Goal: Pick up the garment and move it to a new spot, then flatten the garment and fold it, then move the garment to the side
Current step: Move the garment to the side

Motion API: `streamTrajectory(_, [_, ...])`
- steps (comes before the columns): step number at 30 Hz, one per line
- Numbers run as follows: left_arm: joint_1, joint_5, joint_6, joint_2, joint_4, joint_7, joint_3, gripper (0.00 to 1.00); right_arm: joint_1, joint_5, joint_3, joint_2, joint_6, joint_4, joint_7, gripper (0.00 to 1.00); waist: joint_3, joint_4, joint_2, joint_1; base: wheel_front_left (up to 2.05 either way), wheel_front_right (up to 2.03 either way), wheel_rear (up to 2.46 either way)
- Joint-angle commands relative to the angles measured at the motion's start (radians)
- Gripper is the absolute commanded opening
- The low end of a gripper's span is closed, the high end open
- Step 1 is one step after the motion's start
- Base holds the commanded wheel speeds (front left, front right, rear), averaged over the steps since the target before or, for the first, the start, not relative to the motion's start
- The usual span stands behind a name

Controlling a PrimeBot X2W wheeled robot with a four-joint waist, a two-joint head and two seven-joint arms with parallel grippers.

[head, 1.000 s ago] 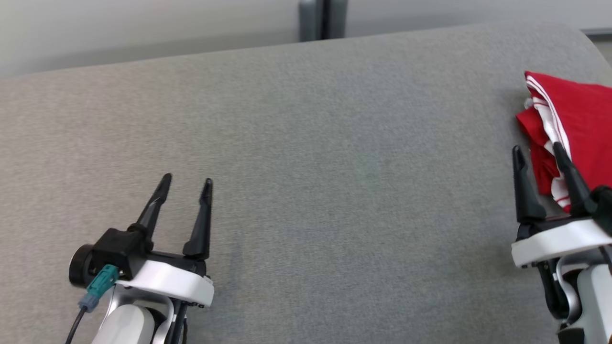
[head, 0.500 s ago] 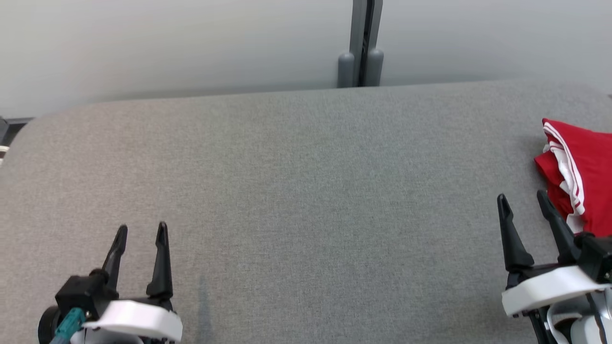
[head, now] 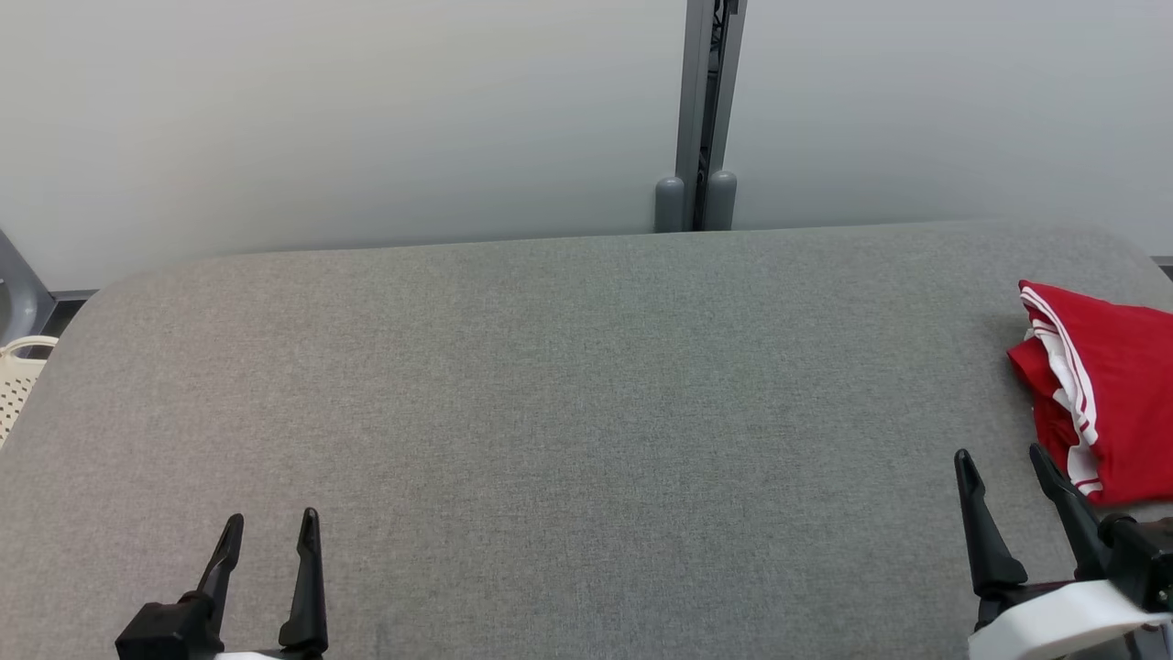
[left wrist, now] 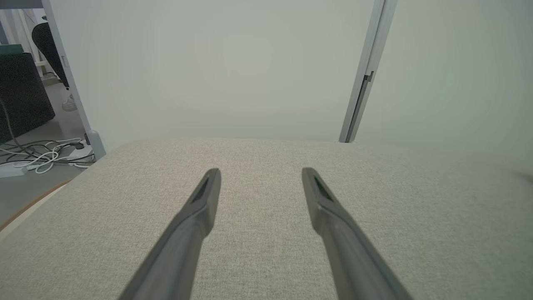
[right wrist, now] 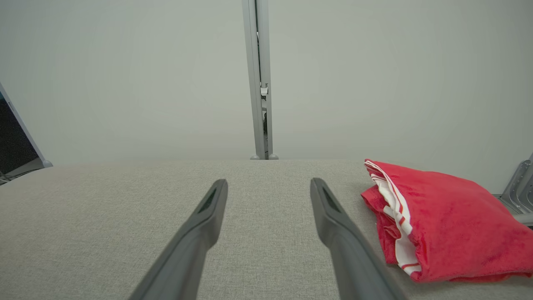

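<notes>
A red garment [head: 1113, 390] with white striped trim lies folded at the right edge of the grey padded table [head: 568, 394]; the right wrist view has the garment [right wrist: 449, 225] just right of my fingers. My right gripper [head: 1001, 460] hovers open at the lower right, a short way in front and left of the garment, touching nothing. At the lower left my left gripper [head: 270, 523] is open over bare fabric, with nothing between its fingers [left wrist: 204, 200].
A pale wall panel with a grey upright post [head: 701, 110] runs behind the table. A cream perforated basket [head: 16, 380] peeks in at the left edge. Cables [left wrist: 37, 156] lie on the floor off the table's left end.
The head camera has tilted up, so both grippers and the garment sit lower in the picture and more wall shows. Both grippers stay open and the garment lies as before.
</notes>
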Motion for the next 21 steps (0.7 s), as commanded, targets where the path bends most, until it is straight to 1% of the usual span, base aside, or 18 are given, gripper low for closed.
streamTrajectory(1, [0.010, -0.004, 0.005, 0.005, -0.004, 0.002, 0.002, 1.00, 0.018, -0.006, -0.004, 0.000, 0.000, -0.011, 0.005, 1.00, -0.008, -0.002, -0.0001, 0.0000, 0.00, 0.00, 0.00])
streamTrajectory(12, [0.038, -0.018, -0.003, 0.018, -0.013, 0.016, -0.006, 1.00, 0.074, -0.011, -0.009, 0.010, 0.000, -0.047, 0.026, 1.00, -0.026, -0.009, -0.0001, 0.0000, 0.00, 0.00, 0.00])
streamTrajectory(21, [0.037, -0.027, -0.009, 0.030, -0.011, 0.029, -0.014, 1.00, 0.090, -0.007, -0.014, 0.012, 0.000, -0.059, 0.032, 1.00, -0.031, -0.008, -0.0001, 0.0000, 0.00, 0.00, 0.00])
